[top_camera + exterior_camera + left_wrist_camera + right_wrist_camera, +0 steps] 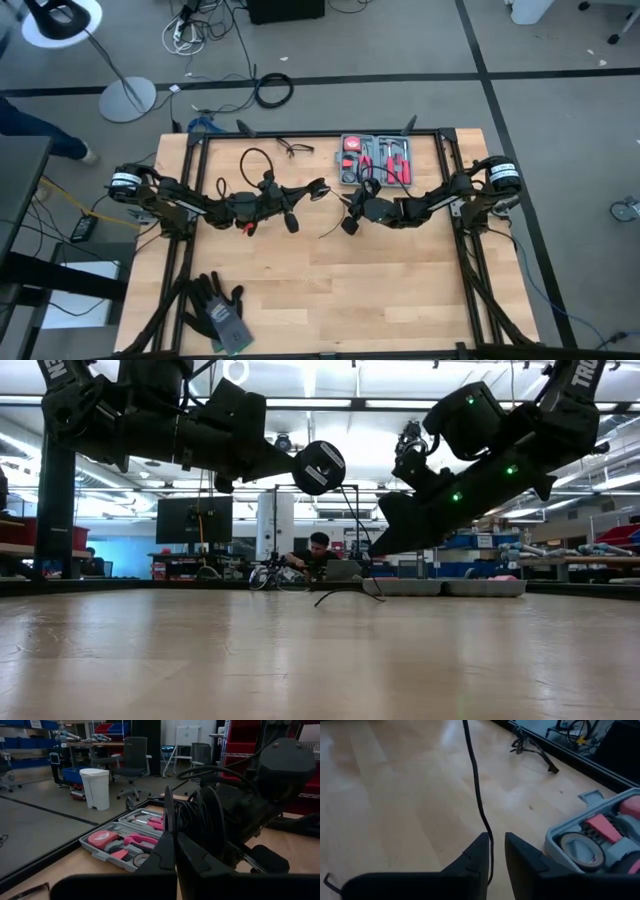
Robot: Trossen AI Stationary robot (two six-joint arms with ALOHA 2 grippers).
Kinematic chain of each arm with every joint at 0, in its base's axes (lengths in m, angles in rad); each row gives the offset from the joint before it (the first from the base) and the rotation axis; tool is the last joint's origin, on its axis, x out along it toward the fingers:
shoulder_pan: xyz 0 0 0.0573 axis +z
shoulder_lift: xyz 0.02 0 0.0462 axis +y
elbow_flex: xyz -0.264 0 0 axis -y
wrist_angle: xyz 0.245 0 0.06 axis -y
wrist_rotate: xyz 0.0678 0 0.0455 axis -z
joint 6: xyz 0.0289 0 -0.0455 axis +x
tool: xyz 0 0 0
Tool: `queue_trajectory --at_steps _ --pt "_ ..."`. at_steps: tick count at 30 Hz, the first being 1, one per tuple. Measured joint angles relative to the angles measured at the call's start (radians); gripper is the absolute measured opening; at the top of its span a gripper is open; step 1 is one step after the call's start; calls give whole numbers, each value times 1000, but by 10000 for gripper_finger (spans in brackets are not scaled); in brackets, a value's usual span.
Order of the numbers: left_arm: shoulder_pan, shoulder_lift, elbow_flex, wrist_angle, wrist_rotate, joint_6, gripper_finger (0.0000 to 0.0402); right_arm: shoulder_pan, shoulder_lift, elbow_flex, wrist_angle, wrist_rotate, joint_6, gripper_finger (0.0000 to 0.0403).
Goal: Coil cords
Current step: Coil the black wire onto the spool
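1. Closing on the thin black cord (479, 795) but not yet holding it, the right gripper (497, 851) sits near the middle of the high view, just left of the tool case (375, 158). The fingers stand only a little apart, and the cord runs down into the narrow gap, but it is not pinched there yet.
2. From there the cord runs away across the wooden table (330, 290). A separate small black bundle lies at the top of the table, left of the tool case, in the high view.
3. Facing the right arm, the left gripper (175, 851) has its fingers pressed shut. Loops of the cord hang in front of it, but I cannot tell if it holds any.
4. I think the two arms come close together so the cord can be wound into rings between them.
5. A pair of gloves (218, 308) lies at the lower left, away from the work.
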Motion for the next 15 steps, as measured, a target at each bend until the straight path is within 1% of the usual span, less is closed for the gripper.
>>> queue_trajectory --at_steps 4,8,12,15 --pt "0 0 0 4 0 1 0 0 0 0 1 0 -1 48" --pt "0 0 0 21 0 1 0 -4 0 0 2 -10 26 9" --pt "0 0 0 21 0 -1 0 -21 29 35 0 -66 31 3" --pt "0 0 0 20 0 -1 0 -25 82 86 -5 -79 12 2"
